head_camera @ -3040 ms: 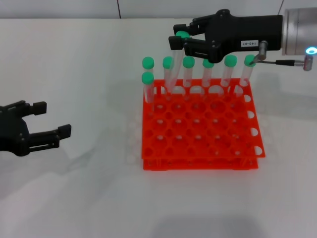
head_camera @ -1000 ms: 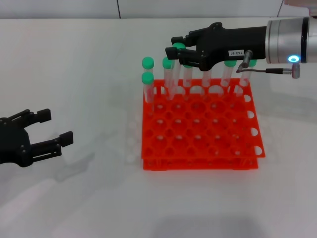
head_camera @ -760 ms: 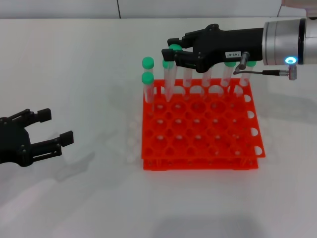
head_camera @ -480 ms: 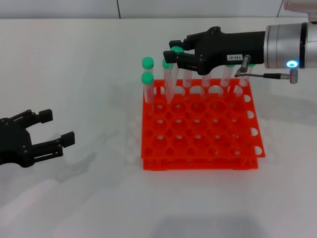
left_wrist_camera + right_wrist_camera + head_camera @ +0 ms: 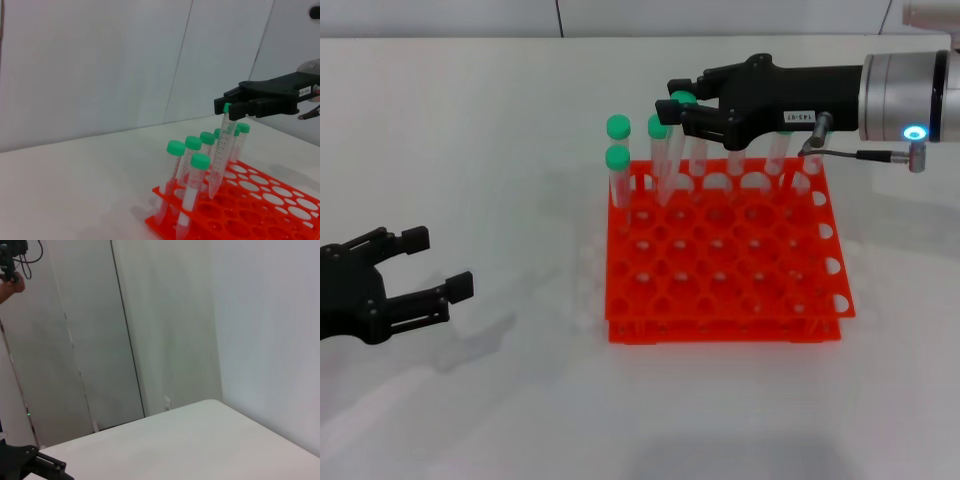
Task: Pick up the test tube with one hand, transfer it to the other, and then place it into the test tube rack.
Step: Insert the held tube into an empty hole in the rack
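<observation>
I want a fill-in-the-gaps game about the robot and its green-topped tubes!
1. The right end effector holds a test tube by its ____ cap.
2. The test tube rack is coloured ____.
3. The left end effector holds ____; it sits open, away from the rack.
4. The held tube's tip is down in the rack's ____ row.

Missing words: green; orange-red; nothing; back

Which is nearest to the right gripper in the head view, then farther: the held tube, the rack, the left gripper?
From the right gripper:
1. Held tube, between its fingers.
2. Rack, below it.
3. Left gripper, far at the table's left side.
</observation>
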